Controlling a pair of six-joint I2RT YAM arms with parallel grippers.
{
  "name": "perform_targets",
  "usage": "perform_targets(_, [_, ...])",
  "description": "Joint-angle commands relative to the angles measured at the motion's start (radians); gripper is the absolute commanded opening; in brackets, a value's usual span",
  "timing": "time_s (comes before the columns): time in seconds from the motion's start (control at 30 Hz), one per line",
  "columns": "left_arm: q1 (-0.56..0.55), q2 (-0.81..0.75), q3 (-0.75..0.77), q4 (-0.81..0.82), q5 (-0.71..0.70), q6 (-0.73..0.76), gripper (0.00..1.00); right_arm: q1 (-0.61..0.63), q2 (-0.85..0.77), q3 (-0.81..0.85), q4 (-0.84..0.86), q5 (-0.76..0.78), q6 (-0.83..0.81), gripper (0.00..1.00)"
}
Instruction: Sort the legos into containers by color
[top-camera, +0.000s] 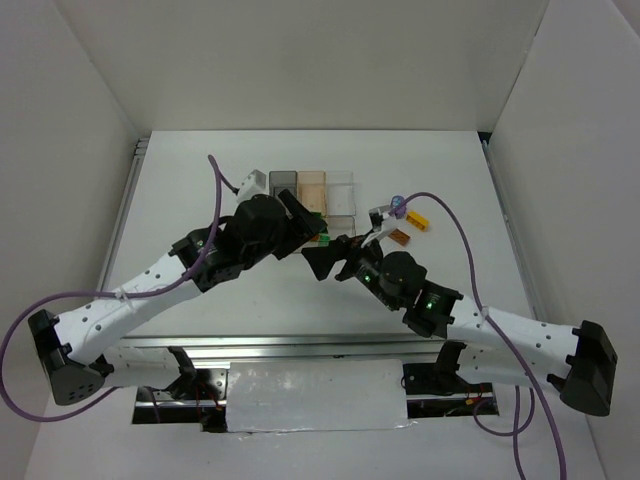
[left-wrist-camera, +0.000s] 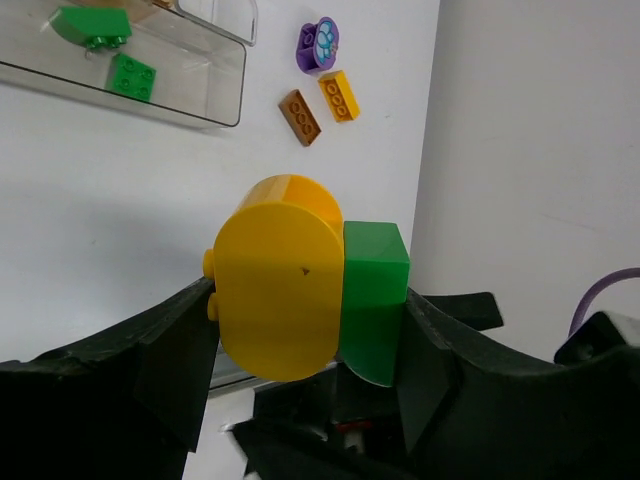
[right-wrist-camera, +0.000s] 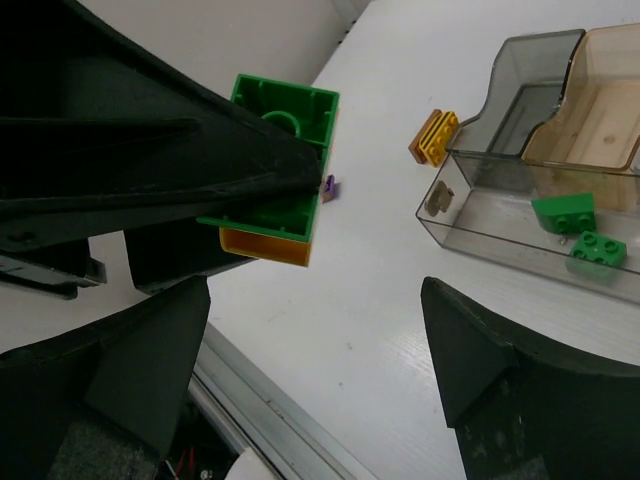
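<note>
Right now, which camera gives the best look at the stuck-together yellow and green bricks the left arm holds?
The left wrist view: the yellow and green bricks fill the frame, clamped between the jaws. The right wrist view shows only their hollow green underside and a yellow edge. From above, the arm hides nearly all of them.

2 white arms (top-camera: 130, 305) — black joints (top-camera: 262, 225), purple cables (top-camera: 466, 245), green lights (top-camera: 430, 298) — black wedge-shaped jaws

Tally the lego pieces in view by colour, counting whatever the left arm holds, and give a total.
Green legos: 3 (two in the tray, one between the jaws of the left gripper)
Yellow legos: 2 (one held with it)
Orange-brown lego: 1
Purple lego: 1
Total: 7
</note>
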Motion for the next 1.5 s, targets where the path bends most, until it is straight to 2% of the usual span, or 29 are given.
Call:
perform_targets(0.0, [-0.038, 0.027, 0.058, -0.004, -0.084, -0.096, 0.00, 0.071, 0.040, 0.049, 0.120, 0.170, -0.076, 0.93])
perform_targets(0.2, [-0.084, 0.035, 0.047, -0.009, -0.091, -0.138, 0.00, 0.124, 0.085, 0.051, 0.180, 0.383, -0.077, 0.91])
perform_targets(0.67, [-0.104, 0.024, 0.033, -0.014, -0.116, -0.132, 0.00, 0.142, -0.023, -0.066, 0.376, 0.390, -0.131, 0.85])
perform_targets(0.87, [-0.115, 0.042, 0.029, 0.057, -0.035, -0.119, 0.00, 0.141, 0.088, 0.003, 0.418, 0.403, -0.207, 0.85])
perform_targets(1.03, [-0.129, 0.041, 0.027, 0.060, -0.025, -0.122, 0.00, 0.142, 0.145, 0.005, 0.533, 0.456, -0.257, 0.78])
perform_targets(1.13, [-0.132, 0.022, 0.020, 0.068, -0.032, -0.116, 0.00, 0.142, 0.152, -0.014, 0.605, 0.486, -0.290, 0.54])
perform_targets(1.17, [-0.132, 0.018, 0.016, 0.068, -0.033, -0.113, 0.00, 0.142, 0.151, -0.021, 0.622, 0.486, -0.294, 0.38])
perform_targets(1.2, [-0.132, 0.015, 0.013, 0.069, -0.035, -0.112, 0.00, 0.142, 0.151, -0.029, 0.631, 0.491, -0.295, 0.27])
perform_targets(1.23, [-0.132, 0.010, 0.009, 0.072, -0.035, -0.109, 0.02, 0.142, 0.149, -0.032, 0.633, 0.492, -0.291, 0.12])
perform_targets(1.27, [-0.132, 0.009, 0.006, 0.077, -0.033, -0.104, 0.09, 0.142, 0.149, -0.032, 0.628, 0.491, -0.287, 0.10])
perform_targets(1.3, [-0.132, 0.007, 0.004, 0.086, -0.029, -0.089, 0.15, 0.142, 0.146, -0.035, 0.629, 0.485, -0.289, 0.02])
perform_targets(1.33, [-0.132, 0.009, 0.004, 0.092, -0.024, -0.083, 0.22, 0.144, 0.146, -0.038, 0.632, 0.480, -0.289, 0.00])
perform_targets(1.37, [-0.132, 0.010, 0.007, 0.098, -0.016, -0.075, 0.42, 0.142, 0.143, -0.052, 0.642, 0.462, -0.292, 0.00])
perform_targets(1.4, [-0.132, 0.013, 0.009, 0.100, -0.013, -0.069, 0.55, 0.142, 0.136, -0.060, 0.658, 0.451, -0.295, 0.00])
perform_targets(1.47, [-0.132, 0.016, 0.016, 0.095, -0.010, -0.063, 0.87, 0.142, 0.123, -0.083, 0.668, 0.424, -0.298, 0.00])
